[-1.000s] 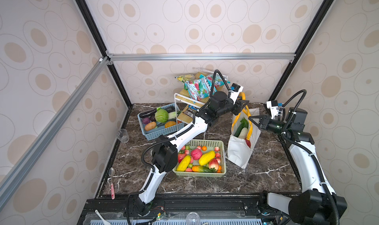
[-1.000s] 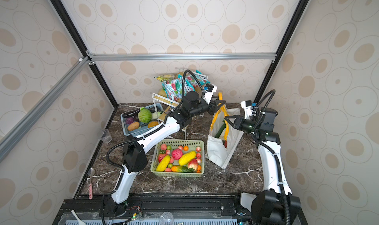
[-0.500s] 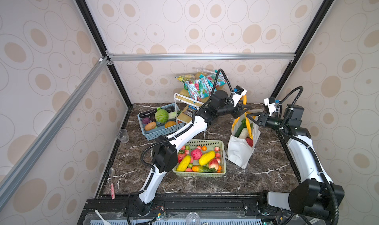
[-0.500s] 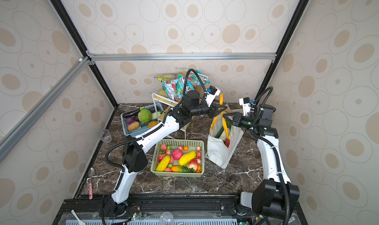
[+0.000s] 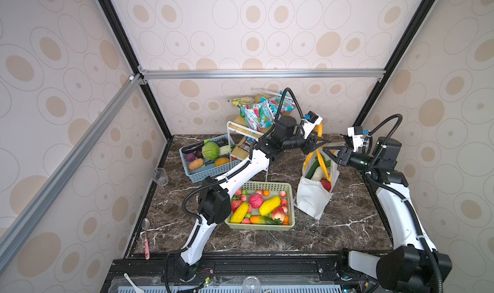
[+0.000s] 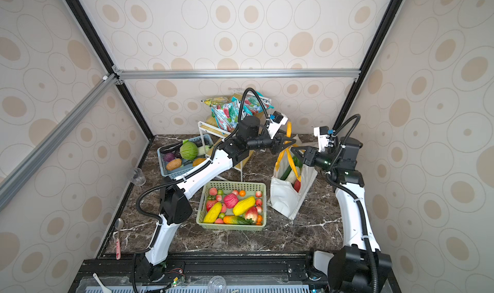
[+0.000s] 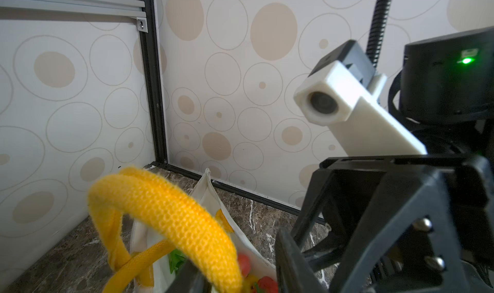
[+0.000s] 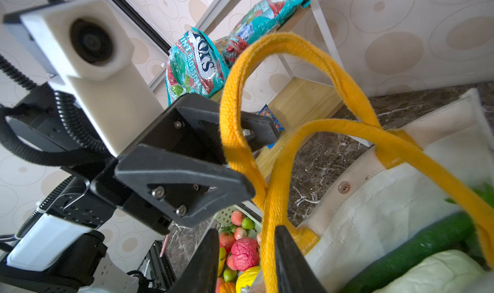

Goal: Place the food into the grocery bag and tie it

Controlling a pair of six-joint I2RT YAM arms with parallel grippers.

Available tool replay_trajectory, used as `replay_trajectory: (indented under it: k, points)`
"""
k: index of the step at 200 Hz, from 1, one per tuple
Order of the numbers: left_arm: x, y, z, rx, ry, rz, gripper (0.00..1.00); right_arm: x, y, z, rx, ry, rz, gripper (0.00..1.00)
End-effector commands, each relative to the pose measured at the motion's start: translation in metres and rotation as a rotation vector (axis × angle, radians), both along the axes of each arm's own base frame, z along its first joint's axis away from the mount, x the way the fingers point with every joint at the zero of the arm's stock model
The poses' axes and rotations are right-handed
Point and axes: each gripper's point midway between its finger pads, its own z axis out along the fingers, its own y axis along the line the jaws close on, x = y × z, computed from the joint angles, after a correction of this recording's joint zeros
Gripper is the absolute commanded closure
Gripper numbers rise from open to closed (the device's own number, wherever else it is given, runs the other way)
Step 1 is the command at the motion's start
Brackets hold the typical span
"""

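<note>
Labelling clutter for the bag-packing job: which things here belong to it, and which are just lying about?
Job: bag, handles, cucumber in it, toy food in the green basket and blue basket.
Lying about: rack, snack bags, cup, spoon.

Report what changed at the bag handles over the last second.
The right claw opened; the yellow strap now runs loose between its jaws. That arm shifted only slightly. The left claw hardly moved, and the other handle loop passes between its jaws. The grocery bag, the green basket and the blue basket stayed put.
</note>
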Motion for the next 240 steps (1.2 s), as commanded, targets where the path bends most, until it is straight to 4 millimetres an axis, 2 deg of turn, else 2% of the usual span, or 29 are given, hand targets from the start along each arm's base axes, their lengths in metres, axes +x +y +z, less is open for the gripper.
replay_trajectory:
  k: [1, 13, 36, 71, 101, 123, 160, 184, 240]
  points:
    - [0.0, 0.006, 0.018, -0.019, -0.027, -0.008, 0.63, 0.005, -0.017, 0.028, 0.066, -0.079, -0.053, 0.6]
    - [-0.001, 0.005, 0.017, -0.018, -0.023, -0.012, 0.64, 0.007, -0.022, 0.037, 0.085, -0.061, -0.1, 0.52]
    - [-0.004, 0.003, 0.016, -0.009, -0.03, -0.014, 0.64, 0.019, -0.027, 0.04, 0.158, 0.062, -0.147, 0.46]
    - [-0.005, 0.003, 0.015, 0.0, -0.037, -0.01, 0.65, 0.035, -0.003, 0.038, 0.189, 0.187, -0.125, 0.42]
    - [-0.008, 0.001, 0.015, 0.003, -0.042, -0.013, 0.65, 0.054, 0.005, 0.031, 0.214, 0.262, -0.111, 0.42]
    - [-0.008, 0.0, 0.014, 0.005, -0.043, -0.016, 0.65, 0.063, 0.011, 0.038, 0.239, 0.24, -0.093, 0.43]
    - [-0.008, -0.002, 0.012, 0.006, -0.04, -0.017, 0.65, 0.079, 0.023, 0.039, 0.255, 0.255, -0.055, 0.48]
    - [-0.009, -0.003, 0.012, 0.004, -0.039, -0.018, 0.65, 0.079, 0.034, 0.046, 0.265, 0.236, -0.018, 0.49]
    - [-0.012, -0.004, 0.013, 0.005, -0.043, -0.026, 0.66, 0.063, 0.038, 0.056, 0.235, 0.219, 0.004, 0.46]
